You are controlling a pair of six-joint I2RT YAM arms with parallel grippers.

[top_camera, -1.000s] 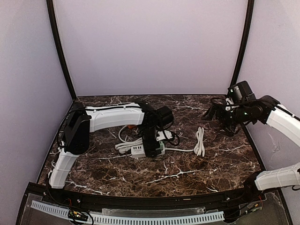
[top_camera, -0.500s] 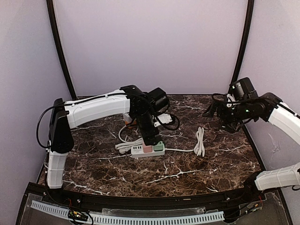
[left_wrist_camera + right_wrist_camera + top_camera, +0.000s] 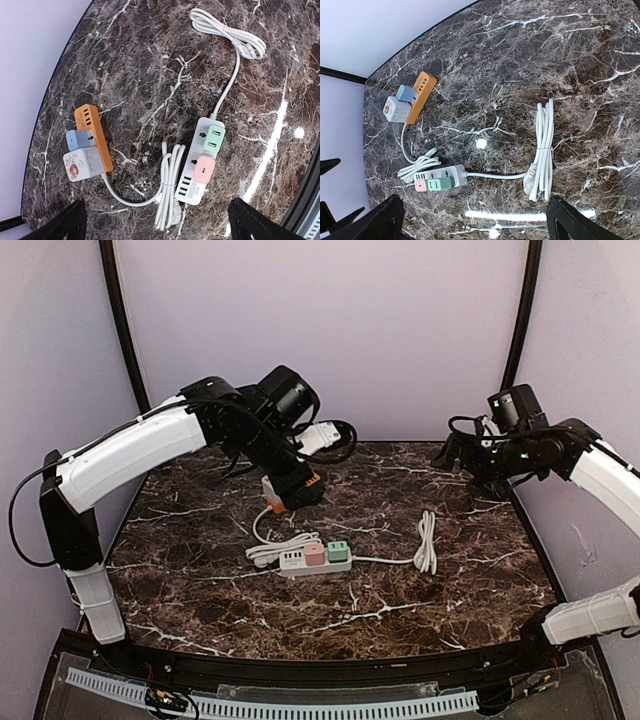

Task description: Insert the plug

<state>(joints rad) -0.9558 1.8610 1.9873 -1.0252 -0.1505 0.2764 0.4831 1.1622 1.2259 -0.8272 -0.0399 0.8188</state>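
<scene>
A white power strip (image 3: 293, 560) lies mid-table with a pink plug (image 3: 314, 554) and a green plug (image 3: 338, 552) seated in it. The left wrist view shows the strip (image 3: 196, 189), pink plug (image 3: 204, 170) and green plug (image 3: 214, 137) far below. The right wrist view shows the strip (image 3: 454, 173) too. My left gripper (image 3: 298, 488) hangs high over the back of the table, open and empty (image 3: 160, 225). My right gripper (image 3: 452, 462) is raised at the far right, open and empty (image 3: 477, 220).
An orange power strip (image 3: 92, 135) carrying a blue adapter (image 3: 77, 140) and a white cube adapter (image 3: 80, 164) lies behind the white strip. Its short cord bundle (image 3: 169, 185) rests beside the strip. The white strip's coiled cable (image 3: 427, 540) lies to the right.
My left gripper has lifted off the white power strip and swung up and back. The pink and green plugs stay in the strip. The right arm has barely shifted.
</scene>
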